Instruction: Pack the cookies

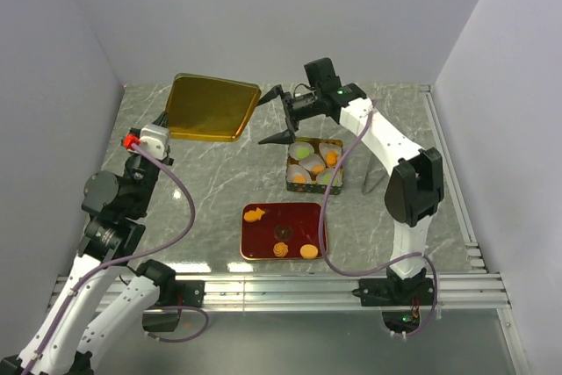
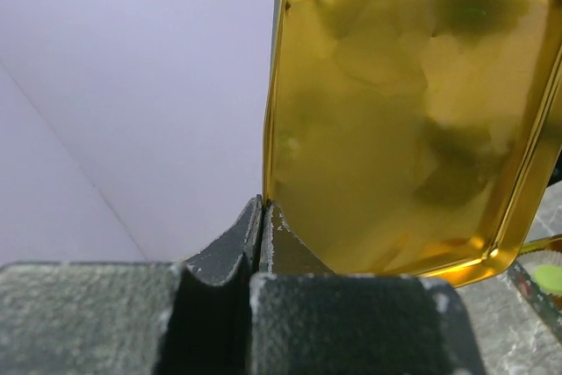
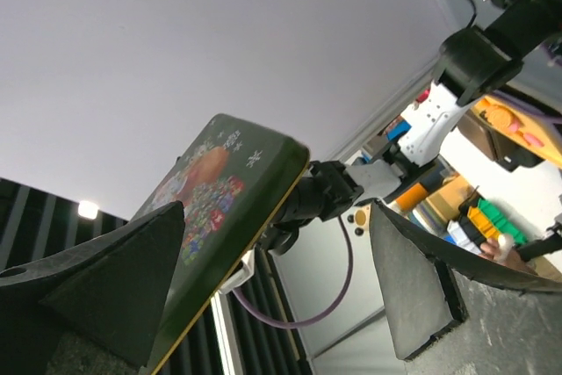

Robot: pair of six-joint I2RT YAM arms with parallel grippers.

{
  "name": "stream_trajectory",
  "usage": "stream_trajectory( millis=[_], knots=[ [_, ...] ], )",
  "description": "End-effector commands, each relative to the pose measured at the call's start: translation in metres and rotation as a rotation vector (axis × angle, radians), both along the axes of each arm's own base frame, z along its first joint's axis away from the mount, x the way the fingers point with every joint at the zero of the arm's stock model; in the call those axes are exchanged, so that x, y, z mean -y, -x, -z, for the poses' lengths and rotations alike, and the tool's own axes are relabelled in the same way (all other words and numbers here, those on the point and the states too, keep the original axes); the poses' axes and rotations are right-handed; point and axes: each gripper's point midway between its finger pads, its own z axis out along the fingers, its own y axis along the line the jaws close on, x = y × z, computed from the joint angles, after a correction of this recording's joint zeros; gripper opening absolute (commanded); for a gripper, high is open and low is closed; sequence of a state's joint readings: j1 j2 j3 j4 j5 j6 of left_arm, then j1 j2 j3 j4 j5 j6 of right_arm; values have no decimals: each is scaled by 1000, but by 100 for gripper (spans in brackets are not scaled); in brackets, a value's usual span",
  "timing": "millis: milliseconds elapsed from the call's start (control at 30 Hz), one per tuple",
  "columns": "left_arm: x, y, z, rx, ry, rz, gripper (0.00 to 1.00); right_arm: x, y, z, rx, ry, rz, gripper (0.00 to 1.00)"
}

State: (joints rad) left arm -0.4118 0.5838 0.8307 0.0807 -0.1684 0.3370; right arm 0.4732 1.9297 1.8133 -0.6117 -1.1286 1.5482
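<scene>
gold lid [image 1: 213, 108], upper left, pinched by its edge in my left gripper [image 2: 263, 214]; right gripper [image 1: 266, 119] gapes beside it. thin hold may slip, dropping lid on cookies [image 1: 299, 177].

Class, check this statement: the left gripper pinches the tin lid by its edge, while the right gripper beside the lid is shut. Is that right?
Not quite. The right gripper is open: the right wrist view shows its fingers spread wide apart. The rest stands: the left gripper pinches the tin lid by its edge.
</scene>
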Motion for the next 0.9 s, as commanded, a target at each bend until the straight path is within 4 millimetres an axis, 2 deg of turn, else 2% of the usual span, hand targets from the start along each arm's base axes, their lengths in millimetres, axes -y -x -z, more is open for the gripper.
stream_trajectory(
  millis=[0,67,333,567,633,667,733,767,867],
  knots=[
    [-1,11,-19,77,-40,11,0,-7,8,-32,20,-76,-20,92],
    [-2,11,-15,74,-62,1,0,-11,13,-38,10,-85,-16,93],
    [-4,7,-1,63,-117,-19,0,-35,31,-87,28,-206,-14,93],
    [-3,3,2,57,-139,-30,0,-40,40,-99,15,-244,-13,92],
    [-3,3,1,59,-142,-31,0,-41,43,-98,10,-257,-12,86],
    [-3,2,1,57,-142,-31,0,-41,42,-98,9,-261,-6,76],
    [-3,2,2,54,-145,-35,0,-42,44,-100,10,-286,-8,63],
    [-3,0,2,52,-142,-36,0,-43,44,-100,8,-295,-7,51],
    [-3,-2,1,48,-139,-43,0,-45,47,-104,10,-327,-8,33]
  ],
)
